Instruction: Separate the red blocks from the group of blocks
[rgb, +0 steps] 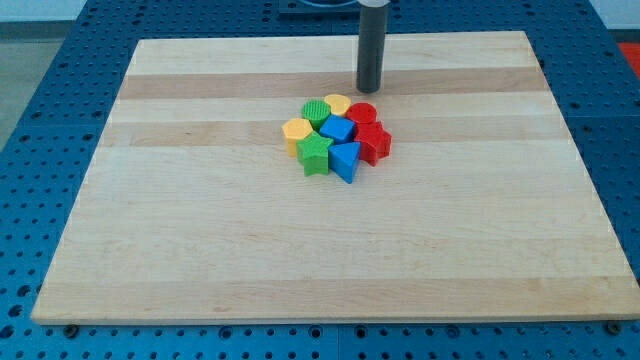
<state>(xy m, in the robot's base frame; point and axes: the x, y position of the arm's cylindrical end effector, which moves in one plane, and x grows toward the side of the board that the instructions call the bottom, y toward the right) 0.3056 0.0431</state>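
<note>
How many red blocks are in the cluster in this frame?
2. A red round block sits at the cluster's upper right, just below my tip. A red star-like block lies below it on the right edge. None seems hidden.

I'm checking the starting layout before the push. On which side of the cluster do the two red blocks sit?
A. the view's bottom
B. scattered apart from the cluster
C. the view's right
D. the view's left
C: the red cylinder and the red star-like block both sit on the cluster's right edge in the view, touching the blue blocks, with my tip just above them.
</note>
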